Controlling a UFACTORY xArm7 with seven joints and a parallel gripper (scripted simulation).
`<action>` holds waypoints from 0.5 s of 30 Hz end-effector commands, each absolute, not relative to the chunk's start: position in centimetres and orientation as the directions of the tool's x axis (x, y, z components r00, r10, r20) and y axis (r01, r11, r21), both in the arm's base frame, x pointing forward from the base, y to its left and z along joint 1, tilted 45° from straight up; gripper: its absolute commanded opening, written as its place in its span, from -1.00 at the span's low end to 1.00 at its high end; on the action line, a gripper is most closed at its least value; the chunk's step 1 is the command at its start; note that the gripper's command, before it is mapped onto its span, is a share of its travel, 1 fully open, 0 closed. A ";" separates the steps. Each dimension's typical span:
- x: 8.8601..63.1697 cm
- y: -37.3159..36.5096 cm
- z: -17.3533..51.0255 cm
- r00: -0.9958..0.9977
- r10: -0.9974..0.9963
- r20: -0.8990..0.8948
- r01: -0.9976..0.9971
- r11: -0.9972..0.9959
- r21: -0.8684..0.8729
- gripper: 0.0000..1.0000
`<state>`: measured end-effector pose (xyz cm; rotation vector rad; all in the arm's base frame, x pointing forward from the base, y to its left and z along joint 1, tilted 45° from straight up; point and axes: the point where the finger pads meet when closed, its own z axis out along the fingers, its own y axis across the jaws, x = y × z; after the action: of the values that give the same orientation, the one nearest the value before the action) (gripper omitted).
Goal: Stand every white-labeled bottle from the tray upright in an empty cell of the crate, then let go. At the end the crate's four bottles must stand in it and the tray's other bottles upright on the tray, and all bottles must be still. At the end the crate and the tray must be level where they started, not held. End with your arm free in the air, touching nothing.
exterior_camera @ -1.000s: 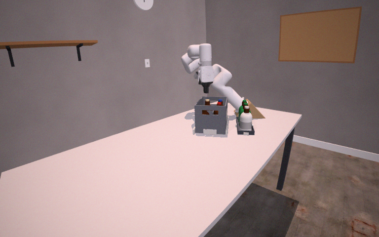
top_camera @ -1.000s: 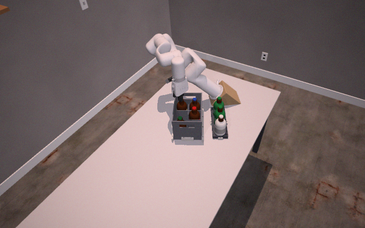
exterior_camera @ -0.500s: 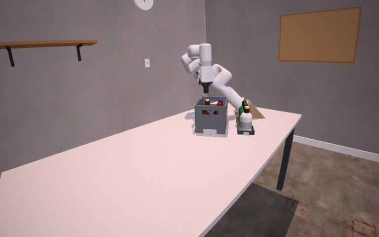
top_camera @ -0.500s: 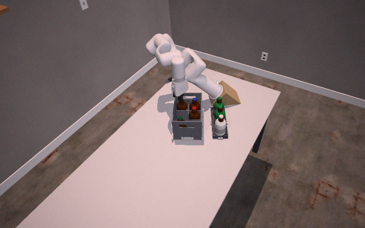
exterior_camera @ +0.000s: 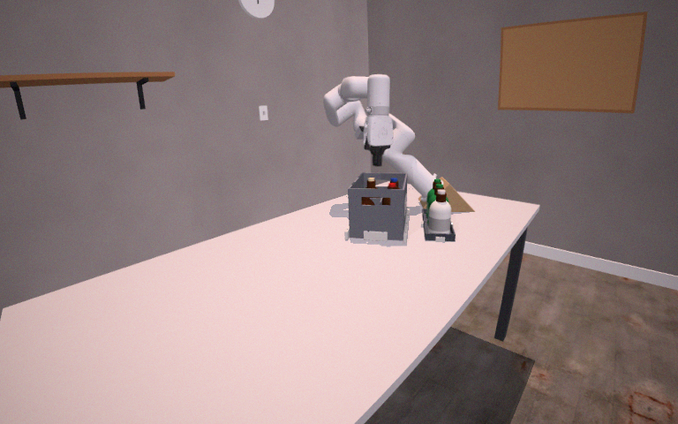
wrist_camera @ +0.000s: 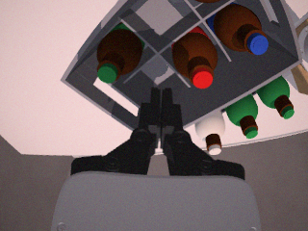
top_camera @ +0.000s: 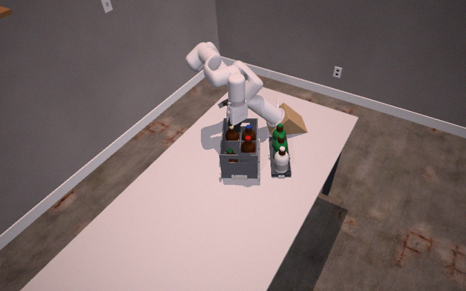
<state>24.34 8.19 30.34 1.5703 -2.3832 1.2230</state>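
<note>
A grey crate [top_camera: 239, 166] [exterior_camera: 374, 212] [wrist_camera: 90, 90] holds brown bottles with a cream cap [top_camera: 232, 133], a blue cap [top_camera: 248, 131] [wrist_camera: 249, 34], a red cap [top_camera: 247, 143] [wrist_camera: 198, 67] and a green cap [top_camera: 229, 151] [wrist_camera: 115, 58]. One middle cell [wrist_camera: 157, 14] is empty. To the crate's right, a dark tray [top_camera: 281, 174] [exterior_camera: 440, 236] carries a white-labeled bottle [top_camera: 281, 161] [exterior_camera: 440, 217] [wrist_camera: 211, 137] at the front and two green bottles [top_camera: 280, 135] [wrist_camera: 245, 115] behind it, all upright. My gripper [top_camera: 236, 125] [exterior_camera: 376, 161] [wrist_camera: 160, 100] is shut and empty. It hangs above the crate's back part, clear of the rim.
A tan cardboard wedge [top_camera: 292, 121] [exterior_camera: 458, 200] lies behind the tray, by the arm's base. The table's right edge [top_camera: 338, 156] runs close to the tray.
</note>
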 end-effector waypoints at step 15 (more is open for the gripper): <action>24.0 24.6 14.8 -0.460 -0.776 0.432 -0.815 0.177 -0.552 0.30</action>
<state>22.94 20.23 18.67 1.6235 -2.3693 1.1408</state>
